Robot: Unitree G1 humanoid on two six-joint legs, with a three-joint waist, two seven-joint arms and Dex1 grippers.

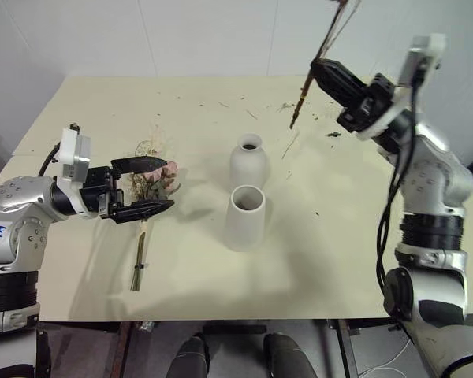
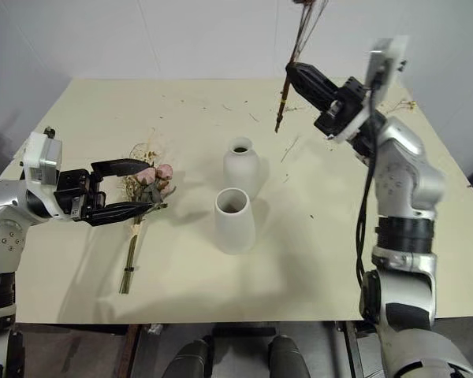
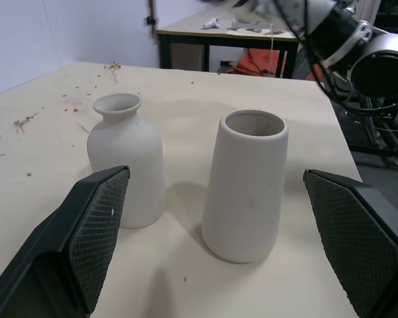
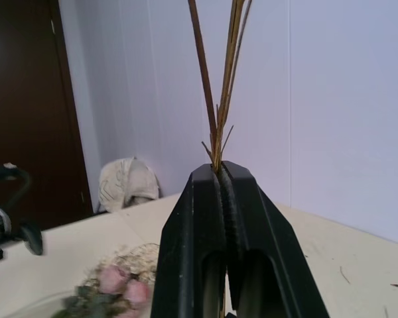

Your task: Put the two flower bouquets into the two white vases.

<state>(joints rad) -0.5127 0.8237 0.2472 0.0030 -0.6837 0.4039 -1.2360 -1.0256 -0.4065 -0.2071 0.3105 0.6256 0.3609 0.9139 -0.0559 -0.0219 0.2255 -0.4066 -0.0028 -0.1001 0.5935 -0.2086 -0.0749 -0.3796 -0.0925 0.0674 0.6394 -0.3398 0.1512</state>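
**Thin sprig held aloft; rose bunch flat on the table; both vases empty**

You are working over a pale cream rectangular table (image 1: 347, 260). Its near half and right side lie bare; fine twigs and crumbs (image 1: 244, 106) scatter the far half.

The larger bunch of pink roses, pale dried grasses and green leaves (image 1: 154, 185) lies flat on the left side, stems pointing toward the near edge, well apart from the vases.

The two matte white ceramic vases stand upright mid-table, close together. The tapered cylinder with the wide mouth (image 1: 245, 218) is nearer you; the rounded bottle-shaped vase with the narrow neck (image 1: 249, 161) sits just behind it. Both mouths look empty.

The thin sprig of brown dried stems (image 1: 306, 90) hangs in the air above the far right part of the table, tilted, its lower end clear of the surface.

Your right gripper (image 1: 322, 72) is raised, angled upward, fingers pressed together on that sprig. Your left gripper (image 1: 146, 187) is held level over the rose bunch, fingers spread wide, holding nothing.
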